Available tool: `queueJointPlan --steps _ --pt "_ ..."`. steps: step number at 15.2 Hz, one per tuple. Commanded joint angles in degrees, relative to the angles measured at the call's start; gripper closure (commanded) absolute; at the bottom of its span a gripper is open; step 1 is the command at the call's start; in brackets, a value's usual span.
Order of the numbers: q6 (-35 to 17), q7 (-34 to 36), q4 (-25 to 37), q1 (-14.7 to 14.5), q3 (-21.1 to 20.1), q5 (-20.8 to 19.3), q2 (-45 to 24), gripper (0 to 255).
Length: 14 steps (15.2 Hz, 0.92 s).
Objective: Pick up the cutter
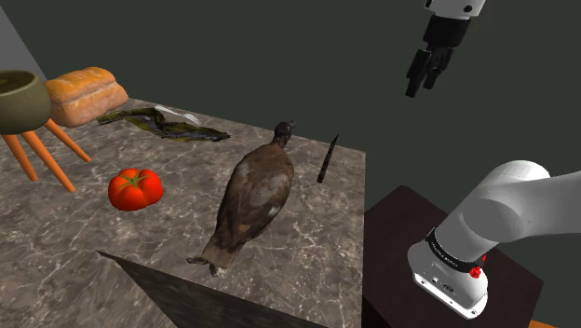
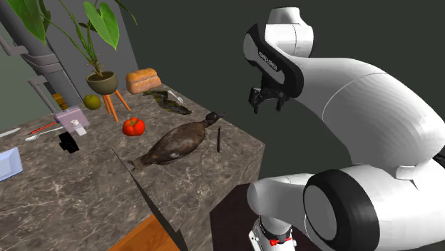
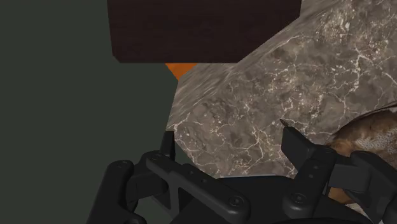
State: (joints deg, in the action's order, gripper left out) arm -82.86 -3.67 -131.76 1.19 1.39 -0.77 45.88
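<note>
The cutter (image 1: 327, 158) (image 2: 218, 137) is a thin dark blade lying flat on the marble counter (image 1: 307, 252) (image 2: 93, 178). It sits close to the edge nearest the arm, just beside the head of a brown bird (image 1: 251, 196) (image 2: 178, 141) that lies stretched out next to it. The claw (image 1: 421, 86) (image 2: 267, 105) (image 3: 231, 149) hangs in the air well apart from the cutter, higher up and out past that edge, over the gap between the counter and the dark stand (image 1: 400, 224). Its two fingers (image 3: 296, 145) stand wide apart with nothing between them.

From the shoulder view I can see a red tomato (image 1: 136, 189) on the far side of the bird. Beyond it are a loaf of bread (image 1: 86, 95), a dark green leafy bundle (image 1: 168, 126) and a pot on orange legs (image 1: 20, 101).

The second exterior view takes in more. The pot carries a tall green plant (image 2: 93, 21), and further along the counter lie a purple box (image 2: 71, 118) and a spoon (image 2: 43, 132).

The wrist view looks down past the claw at the counter's corner (image 3: 254, 108) — with the bird's mottled flank (image 3: 366, 133) at one side and the stand's dark top (image 3: 203, 28) beyond.

Around the cutter the marble is bare on the edge side — the bird crowds only the other side.
</note>
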Motion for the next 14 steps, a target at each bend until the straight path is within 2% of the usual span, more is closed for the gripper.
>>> queueJointPlan --steps 1,5,8,11,14 --pt "0.00 0.00 0.00 0.00 0.00 0.00 0.00 0" --pt "-13.20 11.56 -15.22 0.76 -8.56 2.55 15.46 0" --pt "-22.76 21.04 -24.98 0.24 -17.29 5.30 25.14 0" --pt "-32.27 31.98 -32.61 -1.13 -28.88 8.80 31.71 0" --pt "-41.95 44.63 -37.19 -1.50 -43.50 12.62 33.82 0"
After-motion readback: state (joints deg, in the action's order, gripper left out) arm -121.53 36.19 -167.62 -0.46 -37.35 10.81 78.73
